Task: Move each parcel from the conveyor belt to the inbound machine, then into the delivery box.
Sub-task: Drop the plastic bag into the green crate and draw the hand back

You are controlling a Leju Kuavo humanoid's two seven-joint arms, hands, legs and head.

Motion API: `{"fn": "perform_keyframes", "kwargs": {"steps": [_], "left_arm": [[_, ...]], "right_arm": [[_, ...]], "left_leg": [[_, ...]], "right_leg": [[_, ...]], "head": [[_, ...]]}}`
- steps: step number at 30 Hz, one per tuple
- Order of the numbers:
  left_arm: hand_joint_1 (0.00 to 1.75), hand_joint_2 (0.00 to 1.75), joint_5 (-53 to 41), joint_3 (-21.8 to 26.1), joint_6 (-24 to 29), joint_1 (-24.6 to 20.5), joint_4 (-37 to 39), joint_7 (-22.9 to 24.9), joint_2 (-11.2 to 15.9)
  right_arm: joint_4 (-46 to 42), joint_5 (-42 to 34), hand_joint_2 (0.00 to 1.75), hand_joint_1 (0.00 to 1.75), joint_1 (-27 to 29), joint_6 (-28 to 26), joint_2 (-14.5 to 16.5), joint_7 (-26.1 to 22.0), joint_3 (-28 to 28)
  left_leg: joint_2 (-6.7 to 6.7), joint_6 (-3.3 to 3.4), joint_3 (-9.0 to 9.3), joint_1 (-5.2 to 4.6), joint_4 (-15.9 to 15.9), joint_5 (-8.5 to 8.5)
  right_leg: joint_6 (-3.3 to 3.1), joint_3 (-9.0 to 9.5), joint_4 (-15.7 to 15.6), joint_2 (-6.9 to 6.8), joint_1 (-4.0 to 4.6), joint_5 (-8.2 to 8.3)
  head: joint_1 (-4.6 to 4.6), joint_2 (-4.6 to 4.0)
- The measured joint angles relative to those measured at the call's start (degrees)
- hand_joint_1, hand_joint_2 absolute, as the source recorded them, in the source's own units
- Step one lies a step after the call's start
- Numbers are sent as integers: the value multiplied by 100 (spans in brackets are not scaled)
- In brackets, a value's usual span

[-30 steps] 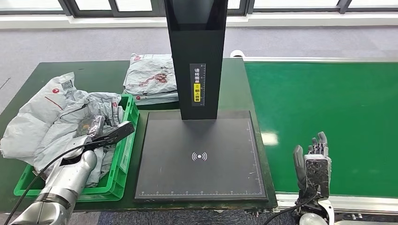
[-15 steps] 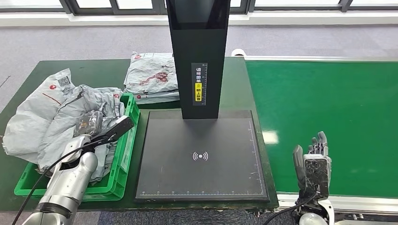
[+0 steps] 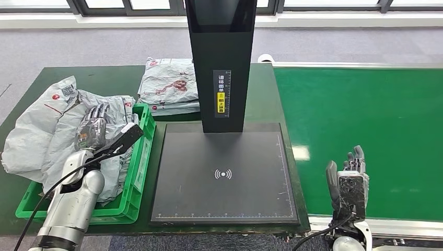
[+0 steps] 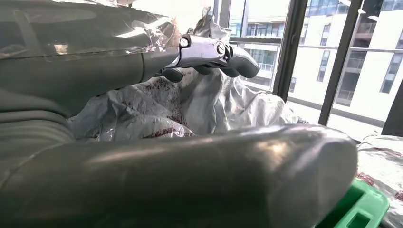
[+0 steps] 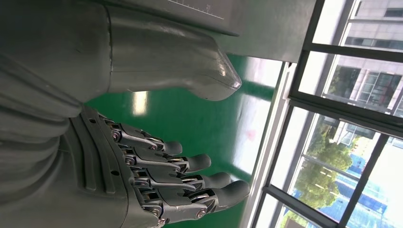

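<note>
We take the green delivery box [image 3: 137, 172] as our landmark. Above its heap of grey parcels [image 3: 42, 130] we see the left robot hand [image 3: 92, 128], fingers spread and holding nothing. The parcels are piled higher than the box's rim and spill over its far-left side onto the table [image 3: 112, 83]. More parcels are stacked [image 3: 170, 86] behind the box, beside the black column of the inbound machine [image 3: 222, 178], whose flat plate lies just right of the box and is bare.

We judge the overfull box to be the main risk: a fingertip catching on the crumpled plastic could drag a parcel over the rim.

Well to the right of the box, the right robot hand [image 3: 349, 180] stands upright and open at the near edge of the conveyor belt [image 3: 365, 120], on which we see no parcel.
</note>
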Motion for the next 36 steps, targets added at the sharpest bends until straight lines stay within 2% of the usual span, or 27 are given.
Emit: {"fn": "perform_keyframes", "kwargs": {"steps": [5,10,16,20,23,25,31,36], "left_arm": [[0,0,14,0,-3,29,-61,-12,3],[0,0,392,2,30,84,-200,-279,14],[0,0,1245,101,1093,304,-1026,-994,-34],[0,175,2349,139,1458,595,-1725,-1686,-212],[0,175,3351,119,1273,978,-2138,-2190,-553],[0,175,3816,30,1068,1253,-2250,-2347,-841],[0,175,4374,-590,561,1727,-1926,-2343,-1596],[0,175,4652,-926,368,1872,-1477,-2318,-1944]], "right_arm": [[1,0,175,0,0,0,0,0,0],[2,-1,175,0,1,-13,0,-3,0],[2,-19,175,0,8,-33,-1,-35,0],[13,-53,175,0,1,-48,-2,-62,1],[19,39,175,0,7,-15,-2,-79,29],[21,127,175,0,12,38,3,-70,90],[105,278,175,0,-26,179,66,35,535],[160,353,175,0,-17,134,191,138,832]], "left_leg": [[0,0,-1,0,0,0],[0,0,-4,0,0,0],[0,0,-7,0,0,0],[0,2,-9,0,0,-2],[1,10,-8,-8,0,-8],[0,13,-9,-12,0,-10],[0,18,-15,-12,5,-12],[0,17,-15,-12,6,-12]], "right_leg": [[0,-1,0,0,0,0],[0,-5,0,0,1,0],[0,-10,0,3,0,0],[1,-10,-2,1,-4,-1],[4,-11,-4,2,-11,-3],[8,-11,-5,-2,-14,-6],[18,-10,-8,-3,-17,-3],[18,-12,-8,-2,-14,-3]], "head": [[-1,-1],[0,0],[-1,0],[-1,0],[-1,1],[-1,1],[0,1],[0,0]]}}
